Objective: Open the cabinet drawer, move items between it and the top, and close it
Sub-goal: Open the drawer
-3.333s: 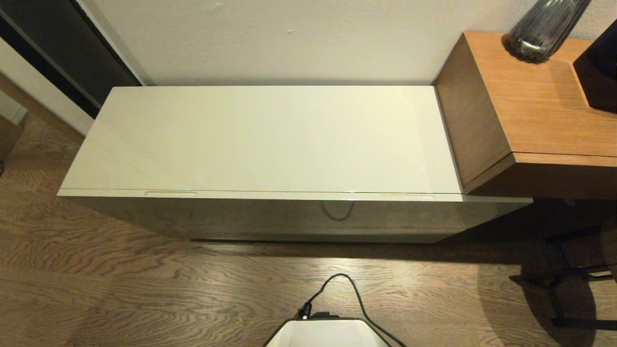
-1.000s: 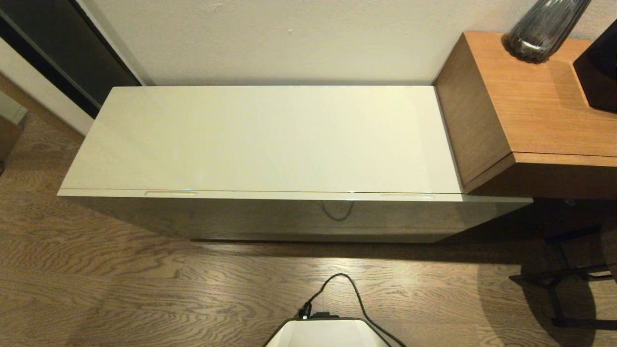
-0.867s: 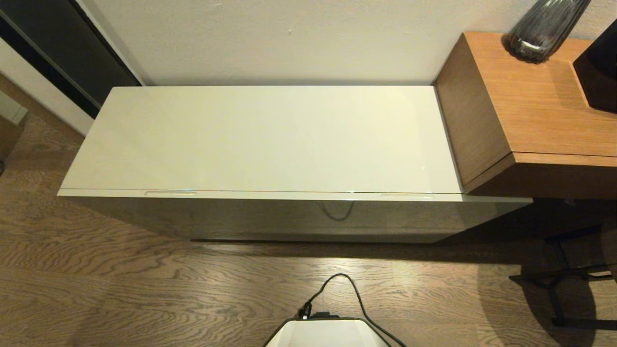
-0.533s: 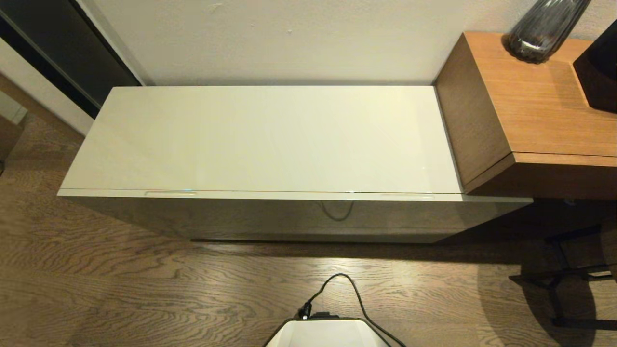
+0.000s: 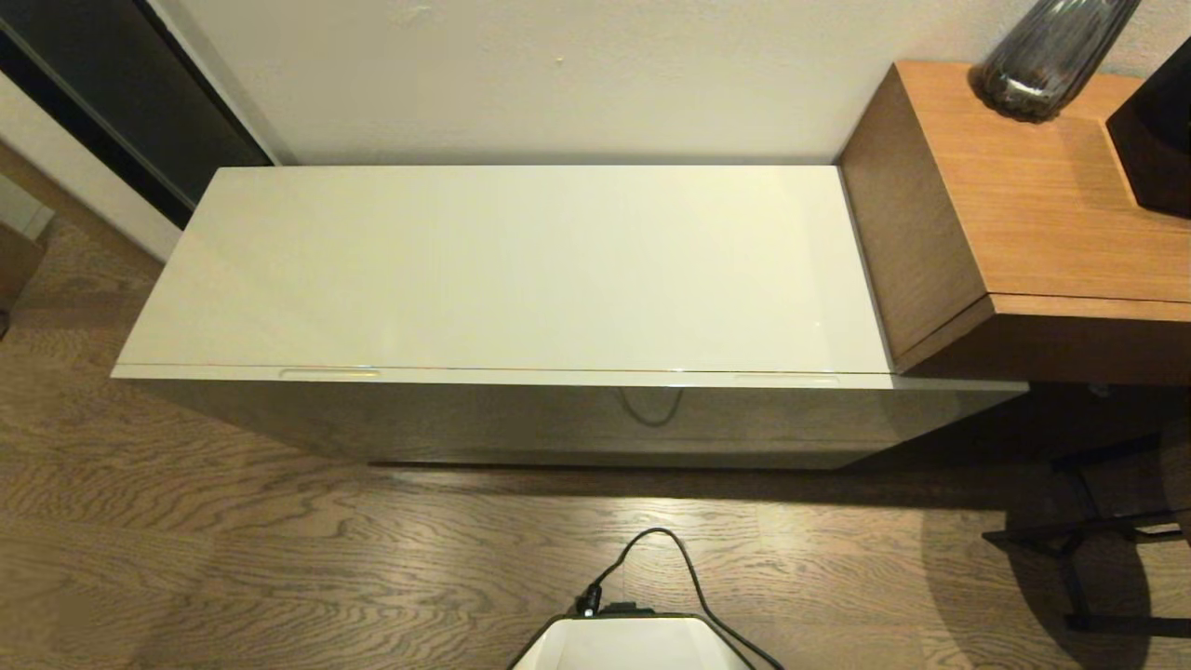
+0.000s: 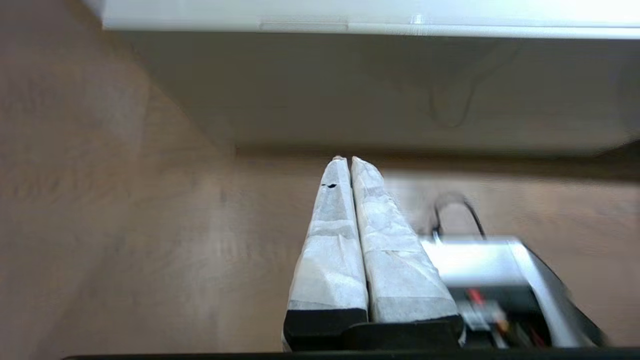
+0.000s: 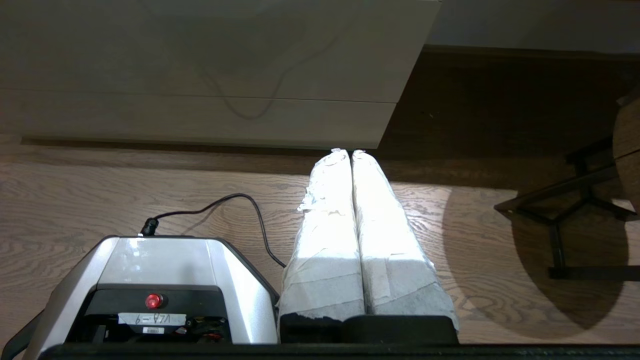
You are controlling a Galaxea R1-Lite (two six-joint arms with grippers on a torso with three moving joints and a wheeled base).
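- The drawer is sitting fully closed, its front flush under the front edge of the top.
- The top is showing only glossy cream surface, running from the wall to the front edge.
- Left pincer is hanging low over the floor in front of the drawer, its taped fingers pressed together, gripping nothing.
- Right pincer is doing the same near the drawer's right end, closed tight with nothing in it.
- Neither arm is showing up in the head view.
- A wooden side table is butting against the top's right edge, carrying a dark vase.
- The robot base with its black cable is sitting on the floor, well apart from the drawer.
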